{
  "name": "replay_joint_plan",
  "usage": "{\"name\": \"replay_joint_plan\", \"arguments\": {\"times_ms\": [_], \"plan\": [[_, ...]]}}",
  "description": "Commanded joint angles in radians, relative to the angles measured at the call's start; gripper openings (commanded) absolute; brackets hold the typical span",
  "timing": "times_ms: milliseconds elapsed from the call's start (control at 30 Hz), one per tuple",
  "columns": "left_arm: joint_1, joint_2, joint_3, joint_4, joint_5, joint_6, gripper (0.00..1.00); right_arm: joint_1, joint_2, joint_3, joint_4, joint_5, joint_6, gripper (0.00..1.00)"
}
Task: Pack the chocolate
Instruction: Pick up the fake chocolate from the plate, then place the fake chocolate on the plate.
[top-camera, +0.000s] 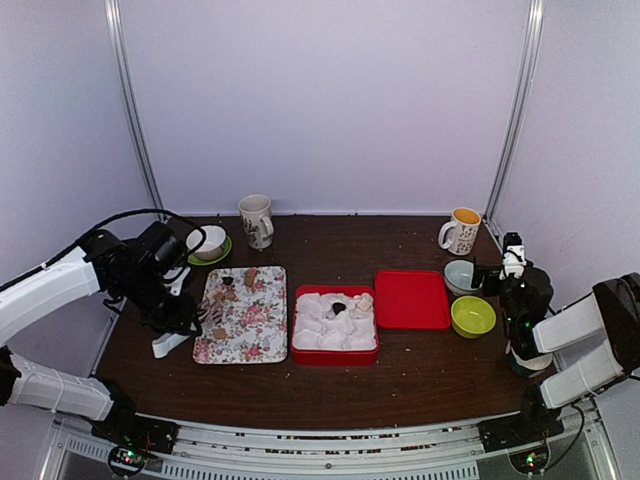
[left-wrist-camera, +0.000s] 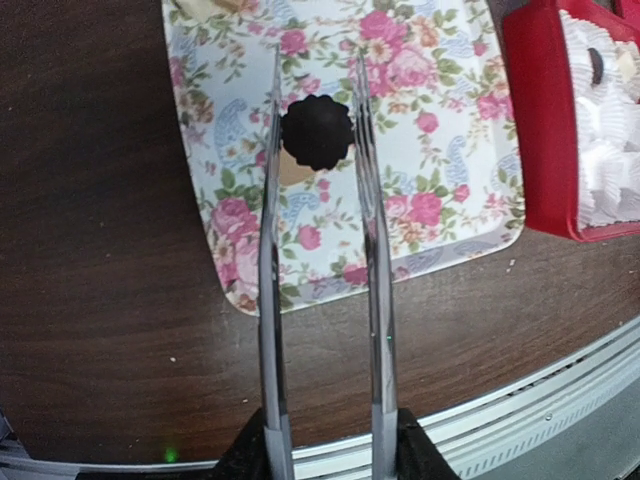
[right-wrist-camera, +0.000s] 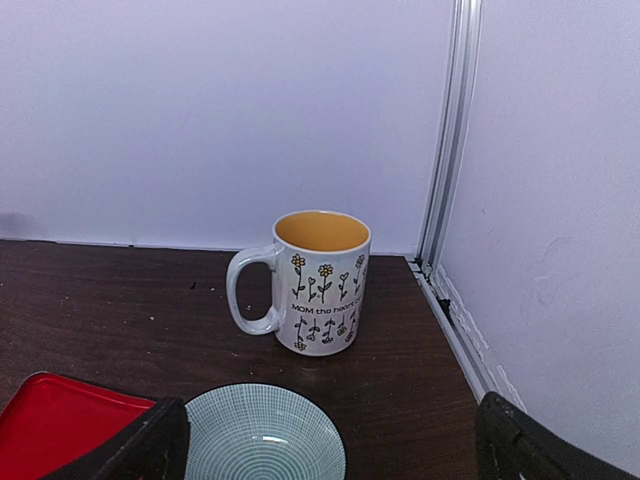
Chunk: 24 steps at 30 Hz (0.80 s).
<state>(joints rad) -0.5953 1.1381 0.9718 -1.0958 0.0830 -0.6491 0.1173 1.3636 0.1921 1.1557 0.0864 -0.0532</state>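
My left gripper (left-wrist-camera: 330, 442) is shut on metal tongs (left-wrist-camera: 372, 250), over the front left of the floral tray (left-wrist-camera: 440, 120). A dark round chocolate (left-wrist-camera: 316, 130) sits between the tong tips, touching both arms, with a tan piece (left-wrist-camera: 290, 170) on the tray beneath. In the top view the left gripper (top-camera: 188, 316) is at the tray's left edge; further pieces (top-camera: 250, 275) lie at the tray's far end. The red box (top-camera: 335, 353), lined with white paper, holds a dark piece (top-camera: 340, 308). My right gripper (right-wrist-camera: 335, 440) is open and empty, far right.
A red lid (top-camera: 411, 298) lies right of the box. A teal bowl (right-wrist-camera: 265, 440), a green bowl (top-camera: 473, 316) and a flowered mug (right-wrist-camera: 318, 280) stand at the right. Another mug (top-camera: 256, 220) and a bowl on a green saucer (top-camera: 208, 243) stand at the back left.
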Motion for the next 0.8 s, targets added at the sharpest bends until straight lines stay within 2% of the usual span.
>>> {"name": "replay_joint_plan", "arguments": {"times_ms": [0,167,267,500,767], "plan": [[0.004,-0.006,-0.016,0.195,0.088,0.000,0.36,-0.008,-0.008,0.017,0.005,-0.002,0.002,1.00],[-0.028,0.058,-0.051,0.384,0.084,-0.031,0.33,-0.008,-0.007,0.018,0.006,-0.002,0.002,1.00],[-0.071,0.116,-0.038,0.458,0.034,-0.017,0.33,-0.008,-0.007,0.017,0.006,-0.002,0.002,1.00],[-0.164,0.302,0.013,0.464,-0.059,0.004,0.33,-0.008,-0.008,0.017,0.006,-0.002,0.002,1.00],[-0.192,0.319,0.004,0.479,-0.068,-0.028,0.38,-0.008,-0.007,0.018,0.006,-0.003,0.003,1.00]]}}
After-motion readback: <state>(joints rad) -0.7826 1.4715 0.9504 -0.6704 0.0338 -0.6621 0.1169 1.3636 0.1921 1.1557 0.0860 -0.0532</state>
